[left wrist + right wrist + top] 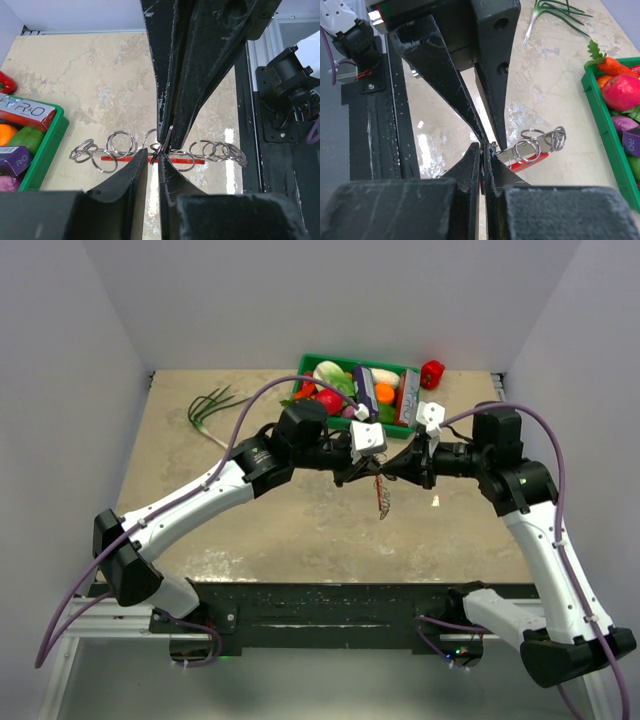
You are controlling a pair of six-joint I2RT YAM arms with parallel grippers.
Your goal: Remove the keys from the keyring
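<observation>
L tool [153, 162], R tool [482, 150] (2); ring bunch [383, 498] x1; red tag [127, 158] x1; crate [49, 145] x1; onion bunch [212, 405] x1.

From above, the hanging keyring [383, 496] is small but visible; the green bin [47, 147] runs past the frame's edge.

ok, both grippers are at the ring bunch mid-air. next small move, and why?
I'd probably close the left gripper on one ring before any pull. Its fingers stand slightly apart, table showing between them, so the right gripper, shut on the keyring, alone holds the bunch off the table. I can't make out a key.
</observation>
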